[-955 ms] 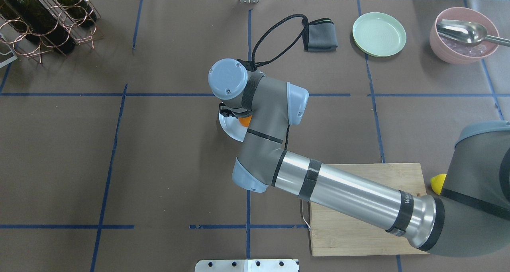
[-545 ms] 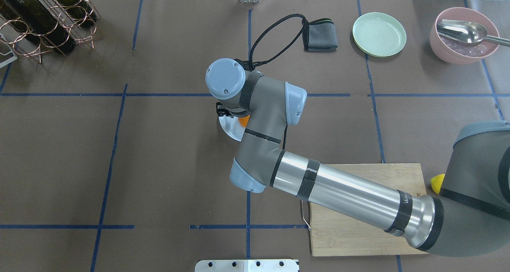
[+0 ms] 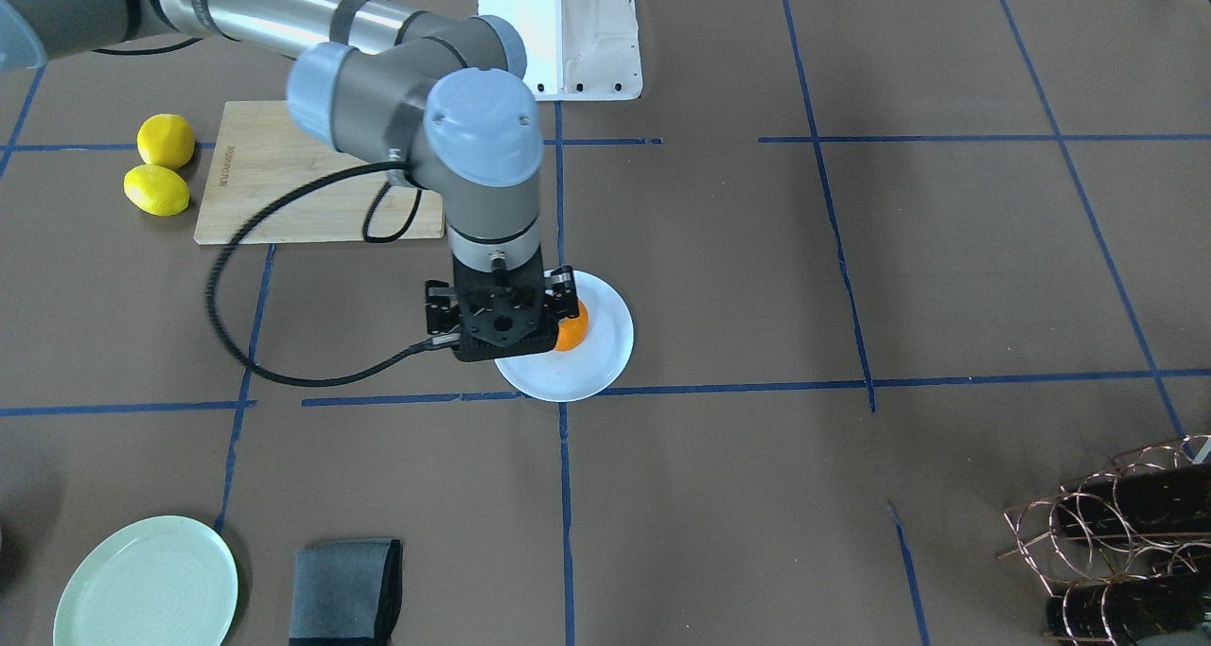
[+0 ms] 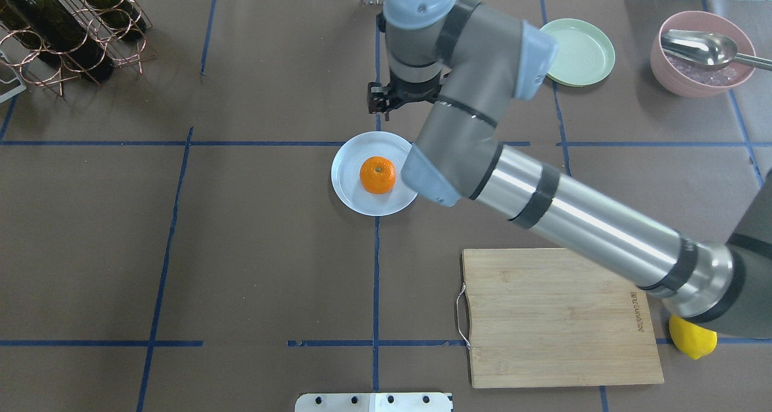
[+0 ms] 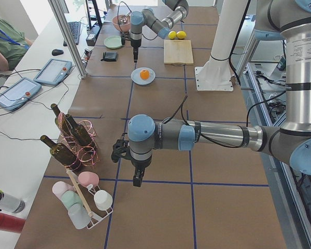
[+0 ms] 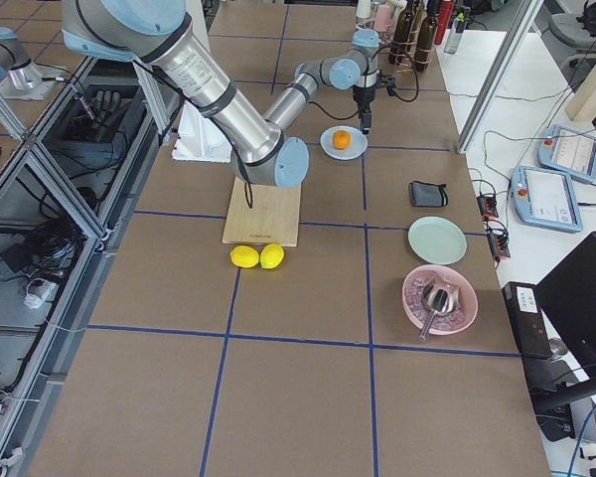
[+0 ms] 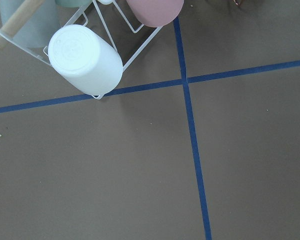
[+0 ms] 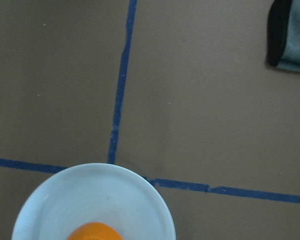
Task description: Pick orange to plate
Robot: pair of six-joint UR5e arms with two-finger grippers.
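Observation:
The orange (image 4: 377, 175) lies stem dimple up in the middle of the pale bluish-white plate (image 4: 350, 186), free of any grip. My right gripper (image 4: 386, 105) hangs above the table just beyond the plate's far rim, pointing down, open and holding nothing. From the front-facing view its black body (image 3: 501, 323) covers part of the orange (image 3: 572, 332) and of the plate (image 3: 591, 367). The right wrist view catches only the orange's top (image 8: 95, 232) at the bottom edge. My left gripper (image 5: 138, 179) hovers far off near the mug rack; it is wide open.
A pale green plate (image 4: 574, 51) and a pink bowl with a spoon (image 4: 702, 53) stand at the far right. A wooden cutting board (image 4: 555, 315) lies near right, with two lemons (image 3: 163, 165) beside it. A grey cloth (image 3: 345, 589), a bottle rack (image 4: 66, 26) and a mug rack (image 7: 85, 57) are around.
The right arm has lifted and swung toward the table's far side, off the plate. The orange, mostly hidden under the wrist before, now lies uncovered on the plate.

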